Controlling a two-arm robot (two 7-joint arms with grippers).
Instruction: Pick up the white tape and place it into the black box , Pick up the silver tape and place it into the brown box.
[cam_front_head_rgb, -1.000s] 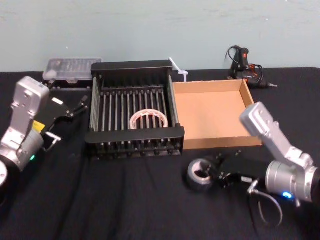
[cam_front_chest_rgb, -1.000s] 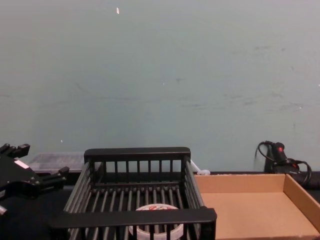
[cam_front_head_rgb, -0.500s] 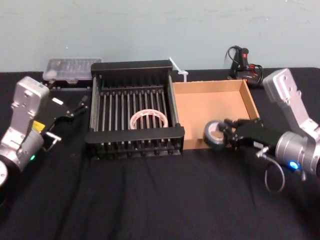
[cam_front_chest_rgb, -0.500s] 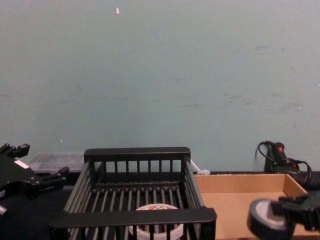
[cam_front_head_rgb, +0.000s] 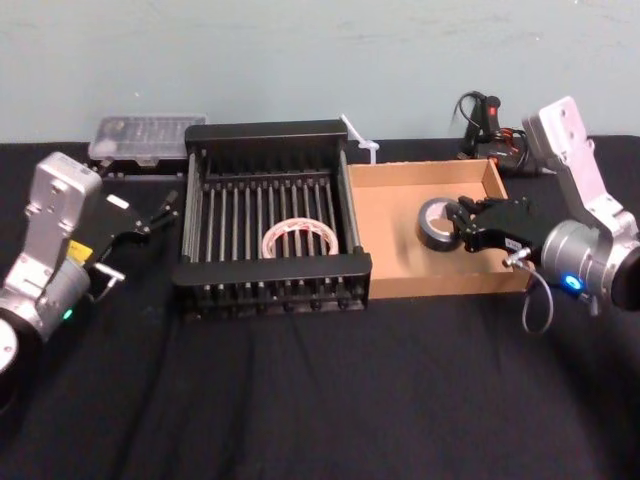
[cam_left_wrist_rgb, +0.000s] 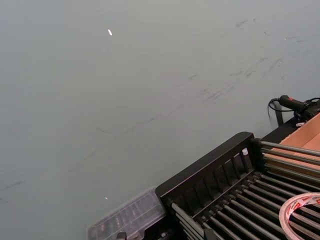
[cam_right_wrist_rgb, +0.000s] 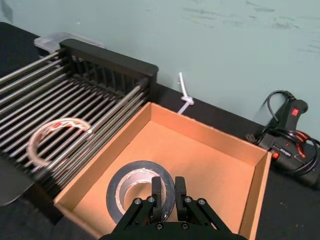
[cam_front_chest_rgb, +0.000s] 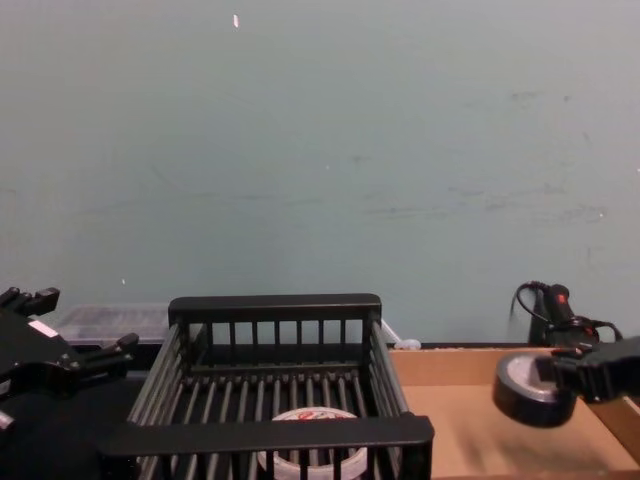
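The silver tape (cam_front_head_rgb: 436, 224) hangs over the brown box (cam_front_head_rgb: 390, 232), a little above its floor, with my right gripper (cam_front_head_rgb: 462, 227) shut on its wall. The right wrist view shows one finger inside the roll (cam_right_wrist_rgb: 140, 192) and one outside, over the tan floor (cam_right_wrist_rgb: 210, 157). In the chest view the roll (cam_front_chest_rgb: 530, 390) is tilted, above the box (cam_front_chest_rgb: 470, 420). The white tape (cam_front_head_rgb: 298, 238) lies flat on the bars inside the black box (cam_front_head_rgb: 270, 270). My left gripper (cam_front_head_rgb: 160, 208) is parked open, left of the crate.
A clear plastic case (cam_front_head_rgb: 145, 135) sits behind the crate at the back left. A glue gun with its cable (cam_front_head_rgb: 490, 125) lies behind the brown box, and a white cable tie (cam_front_head_rgb: 357, 138) lies between the boxes. Black cloth covers the table.
My right gripper lifted the silver tape off the cloth in front of the brown box and carried it back over the box. The left arm stayed put.
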